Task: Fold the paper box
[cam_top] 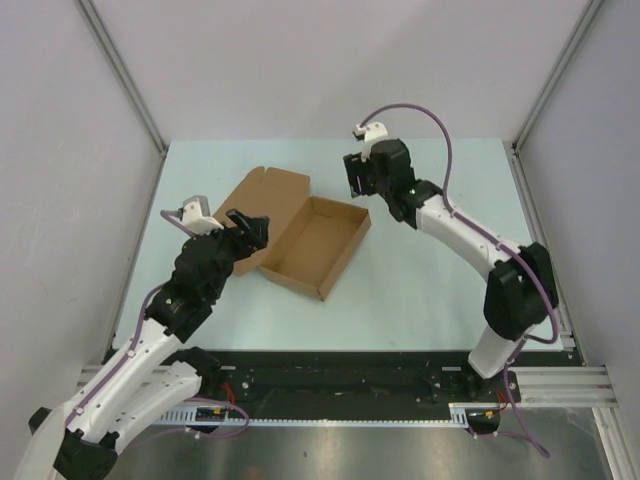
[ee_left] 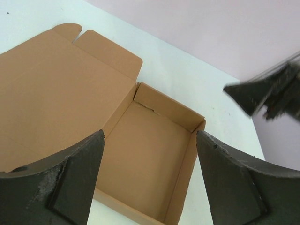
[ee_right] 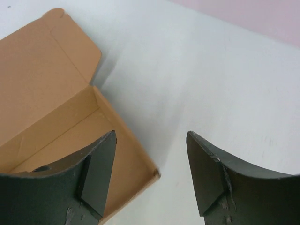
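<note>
Item 1. Mounting rail [cam_top: 400, 385], black, along the near edge, with both arm bases bolted to it.

Item 2. Left pincer [cam_top: 255, 232]. Fingers apart, nothing between them. In its own wrist view [ee_left: 150, 136], the two dark fingertips frame the open tray from above. Neither fingertip touches the cardboard.

Item 3. Paper box [cam_top: 315, 245], plain brown cardboard, resting on the table directly ahead of the left pincer. The tray is formed, with four walls upright and the inside bare [ee_left: 150, 164]. The lid panel is folded back on the left-finger side of that pincer, and its rounded tabs are at the far end.

Item 4. Right pincer [cam_top: 357, 178], beyond the box, by the tray's far corner. Fingers apart and clamped on nothing [ee_right: 151, 136]. One corner of the tray [ee_right: 70, 140] lies under its left finger. Bare surface lies under its right finger.

Item 5. Table [cam_top: 430, 270], pale green, extending past both pincers.

Item 6. Purple cable [cam_top: 425, 115], looped above the right wrist.

Item 7. Grey enclosure walls [cam_top: 330, 60], furthest back.
</note>
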You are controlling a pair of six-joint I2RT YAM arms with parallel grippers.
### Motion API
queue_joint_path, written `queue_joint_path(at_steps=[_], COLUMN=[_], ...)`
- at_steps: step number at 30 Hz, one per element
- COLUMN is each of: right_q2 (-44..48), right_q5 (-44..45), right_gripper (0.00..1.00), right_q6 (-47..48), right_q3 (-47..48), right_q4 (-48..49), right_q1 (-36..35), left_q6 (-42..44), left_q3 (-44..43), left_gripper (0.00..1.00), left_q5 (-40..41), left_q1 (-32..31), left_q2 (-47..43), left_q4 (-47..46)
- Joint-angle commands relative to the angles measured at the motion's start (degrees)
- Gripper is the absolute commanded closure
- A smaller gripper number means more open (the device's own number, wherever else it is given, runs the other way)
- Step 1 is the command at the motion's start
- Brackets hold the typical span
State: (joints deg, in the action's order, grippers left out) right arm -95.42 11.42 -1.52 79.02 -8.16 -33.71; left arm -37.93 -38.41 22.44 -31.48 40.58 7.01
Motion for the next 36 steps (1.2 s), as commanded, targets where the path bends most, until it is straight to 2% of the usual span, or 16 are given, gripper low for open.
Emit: queue_joint_path(at_steps=[1, 3, 6, 11, 26, 29, 30, 32, 36], right_q2=[-8.5, -11.3, -15.4, -25.4, -31.4, -32.0, -31.9, -30.7, -25.4], right_q5=[-18.0, -20.5, -29.4, -33.8, -31.6, -29.9, -29.2, -28.0, -19.9], right_gripper=[0.34, 0.34, 0.34, 0.35, 0.45, 0.62, 0.73, 0.84, 0.94], right_q6=[14.4, 13.3, 12.1, 17.2, 17.3, 16.1, 15.2, 14.3, 9.8], right_q3=[11.4, 13.0, 17.9, 33.2, 24.6, 23.8, 23.5, 21.8, 15.3], right_q4=[-3.2, -2.8, -2.6, -17.5, -17.2, -17.6, -17.7, -17.2, -12.8], right_q1=[1.5, 2.2, 3.9, 3.8, 3.9, 4.0, 4.1, 4.2, 4.4], left_q6=[1.3, 1.3, 1.6, 2.2, 1.7, 1.5, 1.5, 1.5, 1.4], left_q3=[1.2, 1.4, 1.9, 1.9, 3.3, 3.4, 3.4, 3.5, 3.3], left_gripper=[0.16, 0.16, 0.16, 0.16, 0.16, 0.16, 0.16, 0.16, 0.17], left_q5=[-0.8, -2.0, -2.2, -2.3, -4.2, -4.3, -4.4, -4.4, -4.2], left_q1=[-0.2, -0.2, -0.5, -0.5, -0.5, -0.5, -0.4, -0.5, -0.5], left_q2=[-0.8, -0.8, -1.3, -2.3, -2.3, -2.4, -2.4, -2.5, -2.1], left_q4=[-1.1, -1.1, -0.8, -0.1, -0.9, -0.8, -0.4, -0.5, -0.5])
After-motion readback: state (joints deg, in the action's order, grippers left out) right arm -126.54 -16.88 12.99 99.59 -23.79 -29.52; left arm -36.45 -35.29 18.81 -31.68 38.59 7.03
